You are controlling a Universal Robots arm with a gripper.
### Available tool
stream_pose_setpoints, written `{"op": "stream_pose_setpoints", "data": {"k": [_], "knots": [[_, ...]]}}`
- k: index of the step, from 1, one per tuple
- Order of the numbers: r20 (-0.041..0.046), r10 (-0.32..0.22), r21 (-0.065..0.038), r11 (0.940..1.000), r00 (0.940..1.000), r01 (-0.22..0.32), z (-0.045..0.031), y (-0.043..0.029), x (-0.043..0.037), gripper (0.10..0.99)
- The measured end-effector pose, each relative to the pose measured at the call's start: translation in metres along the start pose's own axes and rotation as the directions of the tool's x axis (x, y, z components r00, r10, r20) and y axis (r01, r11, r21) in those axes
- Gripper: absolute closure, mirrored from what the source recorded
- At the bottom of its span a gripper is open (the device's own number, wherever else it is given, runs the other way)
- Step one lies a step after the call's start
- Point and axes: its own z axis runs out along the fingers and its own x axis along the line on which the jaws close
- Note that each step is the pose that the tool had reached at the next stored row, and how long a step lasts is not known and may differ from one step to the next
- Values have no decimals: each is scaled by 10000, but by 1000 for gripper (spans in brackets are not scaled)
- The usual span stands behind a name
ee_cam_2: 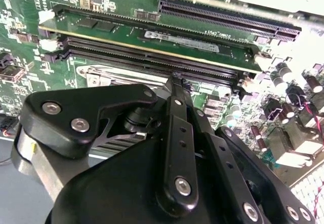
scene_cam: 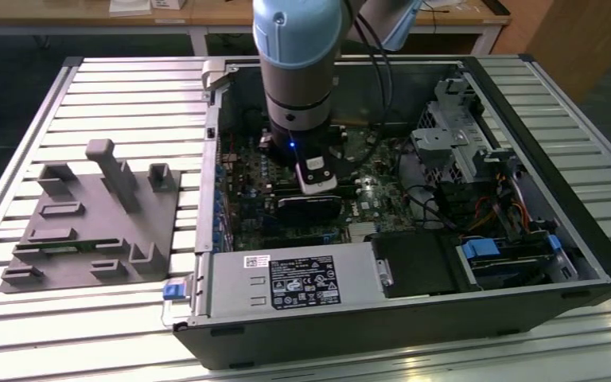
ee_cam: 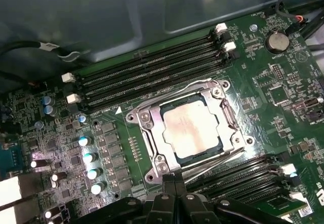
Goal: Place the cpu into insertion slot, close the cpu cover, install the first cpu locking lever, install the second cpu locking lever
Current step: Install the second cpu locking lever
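The cpu (ee_cam: 191, 130) is a flat square chip with a pale, shiny metal top, and it sits inside the insertion slot (ee_cam: 152, 176) on the green board (ee_cam: 263, 87). The cpu cover (ee_cam: 229, 118), a thin silver metal frame with a square window, lies flat over it, so the chip shows through the window. Thin silver wire levers (ee_cam: 215, 162) run along the edges of the frame; I cannot tell if they are hooked down. The black claw (ee_cam: 174, 181) is just at the edge of the slot, beside one wire lever, and its two fingers are pressed together with nothing between them. In the second wrist view the claw (ee_cam_2: 175, 79) narrows to one thin tip down by the silver frame. On one side of the slot there are four long black memory slots (ee_cam: 147, 74) with white clips at their ends. More long slots (ee_cam: 238, 176) lie on the other side. A row of four small round cans (ee_cam: 89, 157) with shiny tops stands on the board, and there is one round silver battery (ee_cam: 277, 41). In the exterior view the grey and blue arm (scene_cam: 297, 72) reaches down into an open black computer case (scene_cam: 391, 326) on a ribbed metal table (scene_cam: 125, 95). A metal box in the case has a black and white label (scene_cam: 303, 280) with tiny print too small to read. A grey plastic tray (scene_cam: 93, 215) with blocks and posts sits to the exterior view's left of the case.
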Motion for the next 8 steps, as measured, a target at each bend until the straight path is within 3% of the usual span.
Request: {"op": "stream_pose_setpoints", "data": {"k": [8], "knots": [[-175,37,-480,9988,9998,-46,12,-77,11,980]]}}
